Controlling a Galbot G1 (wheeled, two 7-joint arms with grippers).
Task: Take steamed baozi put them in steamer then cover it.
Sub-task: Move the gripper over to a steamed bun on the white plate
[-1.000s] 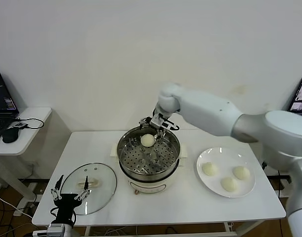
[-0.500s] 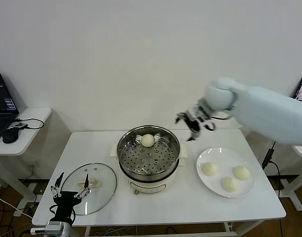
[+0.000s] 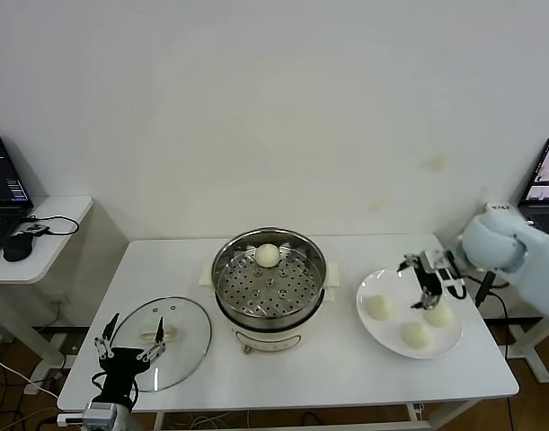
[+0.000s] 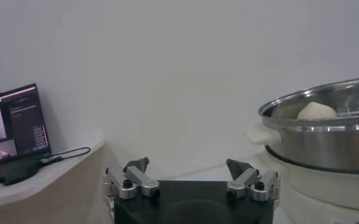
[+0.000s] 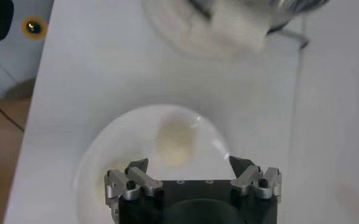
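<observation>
Right gripper, fingers apart, over the plate of three baozi — seemingly untouched — glass lid far left.

A plain white wall fills the far side of the room, evenly lit, with a faint smudge toward the right. A white table stands against it. To the left sits a higher white side table carrying a laptop, a black mouse and a black cable. At the far right edge another screen shows. Wooden floor is visible below.
</observation>
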